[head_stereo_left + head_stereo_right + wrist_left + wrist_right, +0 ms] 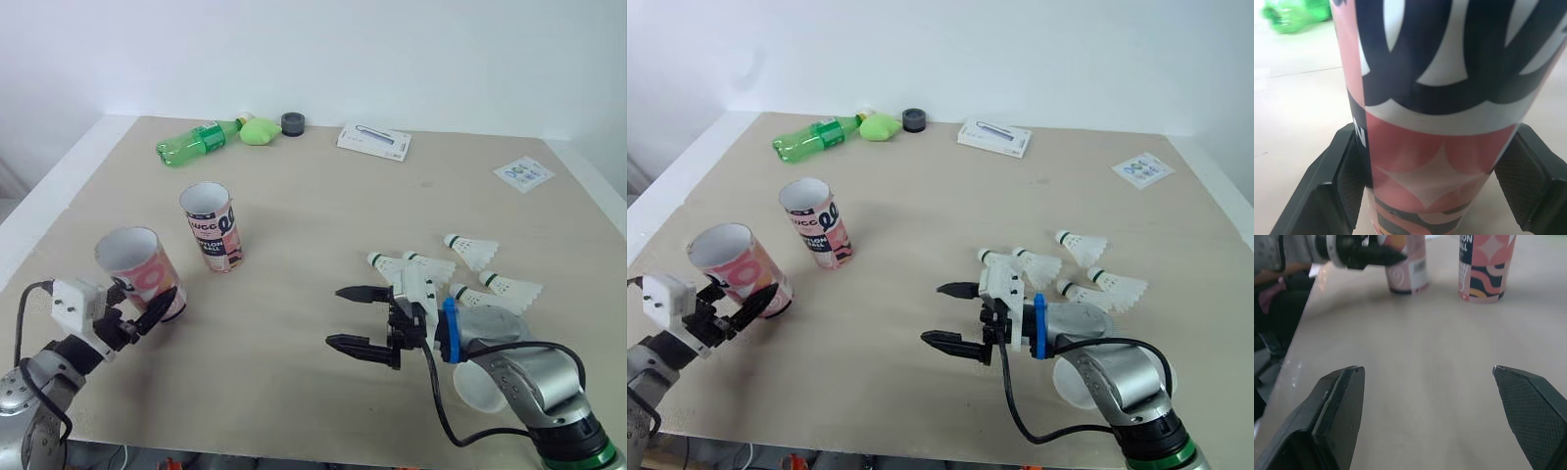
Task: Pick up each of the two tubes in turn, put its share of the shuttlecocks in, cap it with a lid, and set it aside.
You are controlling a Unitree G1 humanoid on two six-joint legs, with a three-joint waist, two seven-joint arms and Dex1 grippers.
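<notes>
**Head views.** My left gripper point(147, 305) is at the near left of the table point(313, 186), set around the near tube point(135, 262). That tube is open-mouthed and tilted. The far tube point(213, 227) stands upright just beyond it, apart and untouched. My right gripper point(335, 316) hangs over bare table at near centre, with its fingers spread and nothing between them. The shuttlecocks point(473, 252) lie loose to its right, none yet in a tube.

**Left wrist view.** Both pads point(1349, 176) press the near tube's lower wall, one on each side. I judge this a closed grasp on the tube.

**Right wrist view.** My right fingers point(1337, 401) are wide apart over bare table. Both tubes are well across it.

**Step in hand.** First tube taken up, filling not begun.

**Next move calls for.** The left gripper should hold the mouth up and steady. The right should swing back to the shuttlecocks and close on one by its cork end.
</notes>
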